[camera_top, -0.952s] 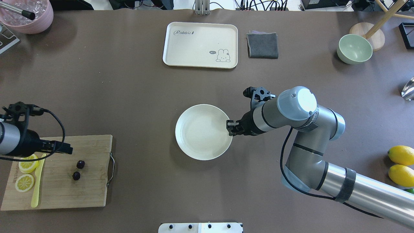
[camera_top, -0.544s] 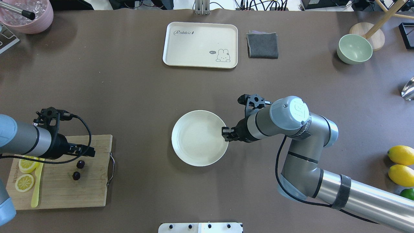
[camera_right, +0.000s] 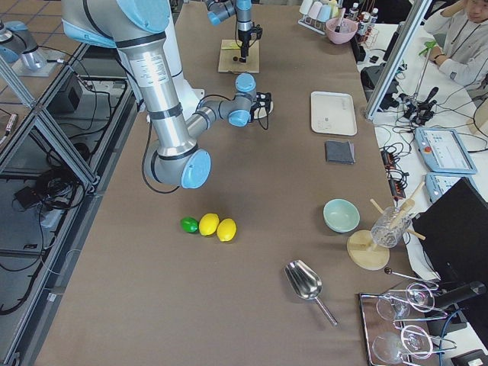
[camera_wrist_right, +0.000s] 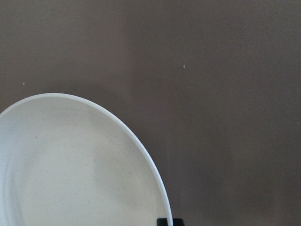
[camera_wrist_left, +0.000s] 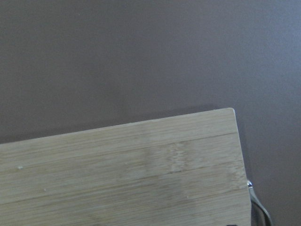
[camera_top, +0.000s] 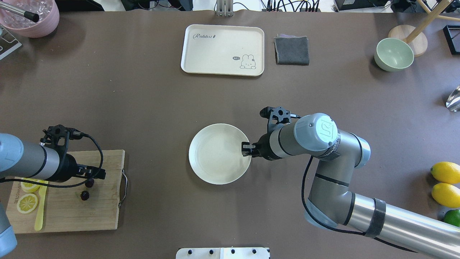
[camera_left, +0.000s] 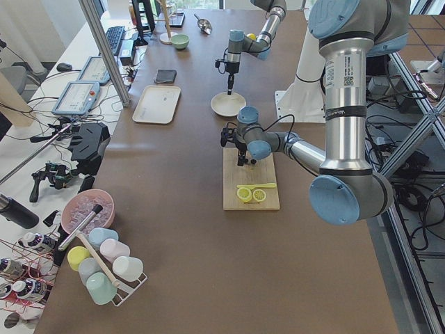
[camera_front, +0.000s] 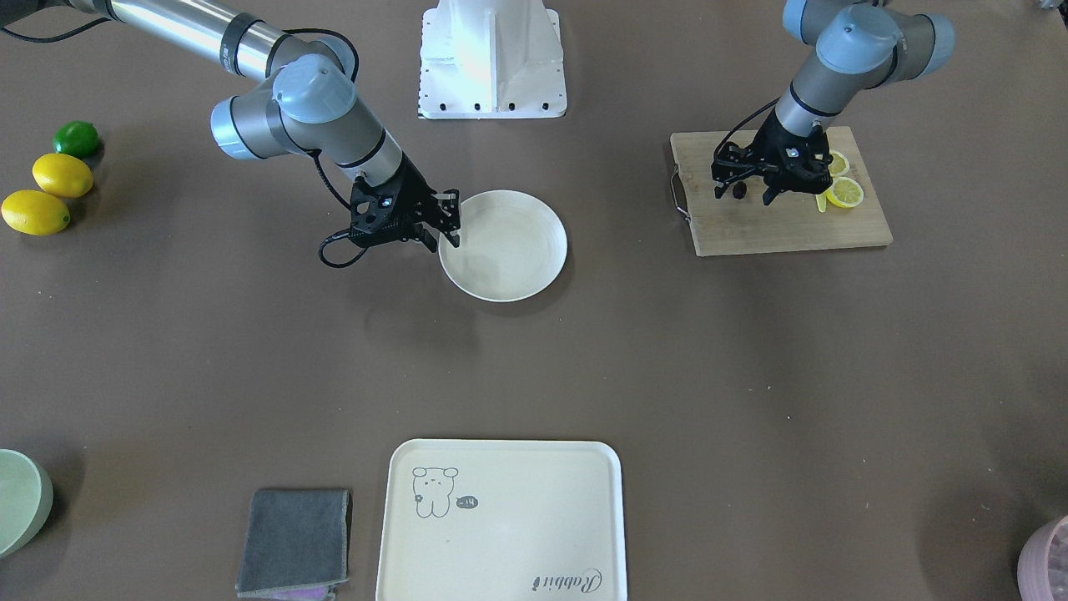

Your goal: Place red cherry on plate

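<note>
1. Two joined cherries, the red cherry [camera_top: 85, 195], lie on the cutting board [camera_top: 102, 212], well apart from the plate [camera_top: 206, 167] at the middle of the bench [camera_top: 143, 108].
2. Left gripper [camera_front: 742, 189] is much the nearer. Its fingers stand wide, straddling the pair's farther cherry.
3. The pair's long axis runs roughly toward and away from the robot, slightly slanted, and the nearer cherry lies outside the fingers.
4. Right gripper [camera_top: 245, 149] sits at the plate's rim. I cannot tell whether it pinches it.
</note>
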Controlling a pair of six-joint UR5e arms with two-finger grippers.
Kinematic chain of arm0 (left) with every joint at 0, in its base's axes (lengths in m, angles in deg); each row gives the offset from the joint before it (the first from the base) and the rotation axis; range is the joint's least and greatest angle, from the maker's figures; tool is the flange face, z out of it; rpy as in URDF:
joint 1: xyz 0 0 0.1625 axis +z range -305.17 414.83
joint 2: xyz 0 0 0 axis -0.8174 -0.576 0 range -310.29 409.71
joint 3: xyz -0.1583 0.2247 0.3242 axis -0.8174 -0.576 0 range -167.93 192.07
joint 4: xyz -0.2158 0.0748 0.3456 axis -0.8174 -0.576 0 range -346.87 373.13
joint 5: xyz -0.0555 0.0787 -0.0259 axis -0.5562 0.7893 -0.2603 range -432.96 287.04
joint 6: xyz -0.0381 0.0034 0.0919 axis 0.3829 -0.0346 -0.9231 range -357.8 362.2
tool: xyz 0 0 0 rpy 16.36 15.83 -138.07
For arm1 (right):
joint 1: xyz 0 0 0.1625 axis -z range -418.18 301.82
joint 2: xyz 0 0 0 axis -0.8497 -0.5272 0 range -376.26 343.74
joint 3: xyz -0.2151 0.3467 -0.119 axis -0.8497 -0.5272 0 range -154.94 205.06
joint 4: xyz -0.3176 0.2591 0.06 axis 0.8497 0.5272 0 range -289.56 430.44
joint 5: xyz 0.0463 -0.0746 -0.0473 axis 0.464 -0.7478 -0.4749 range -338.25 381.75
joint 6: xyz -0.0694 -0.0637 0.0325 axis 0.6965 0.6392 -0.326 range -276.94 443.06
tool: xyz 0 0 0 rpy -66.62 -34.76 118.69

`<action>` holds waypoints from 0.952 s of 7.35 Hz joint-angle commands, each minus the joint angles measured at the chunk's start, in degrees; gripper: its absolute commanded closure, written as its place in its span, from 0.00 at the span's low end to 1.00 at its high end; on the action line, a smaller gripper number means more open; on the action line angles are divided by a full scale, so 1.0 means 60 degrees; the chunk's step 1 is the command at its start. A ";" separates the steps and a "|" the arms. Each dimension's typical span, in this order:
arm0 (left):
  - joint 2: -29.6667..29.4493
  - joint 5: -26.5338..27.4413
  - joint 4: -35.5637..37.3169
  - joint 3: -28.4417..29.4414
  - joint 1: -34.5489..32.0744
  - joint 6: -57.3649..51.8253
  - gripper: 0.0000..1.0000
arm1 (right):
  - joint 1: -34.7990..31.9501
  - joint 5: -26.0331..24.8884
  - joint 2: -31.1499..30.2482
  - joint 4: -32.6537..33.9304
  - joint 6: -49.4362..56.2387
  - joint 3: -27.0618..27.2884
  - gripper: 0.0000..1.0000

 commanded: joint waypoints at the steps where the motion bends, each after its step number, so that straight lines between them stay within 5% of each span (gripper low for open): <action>1: 0.0095 -0.0008 0.0001 -0.0054 0.0251 0.0146 0.17 | 0.0029 -0.0088 0.0024 -0.0007 0.0004 -0.0012 0.00; 3: 0.0124 0.0006 -0.0013 -0.0069 0.0545 0.0557 0.44 | 0.0058 -0.0131 0.0010 -0.0022 0.0004 -0.0012 0.00; 5: 0.0649 -0.0023 -0.0013 -0.0550 0.0560 0.0616 1.00 | 0.0073 -0.0146 0.0039 -0.0022 -0.0011 0.0032 0.00; 7: 0.0681 -0.0023 -0.0013 -0.0523 0.0546 0.0631 1.00 | 0.0204 -0.0452 0.0024 -0.0022 -0.0040 0.0047 0.00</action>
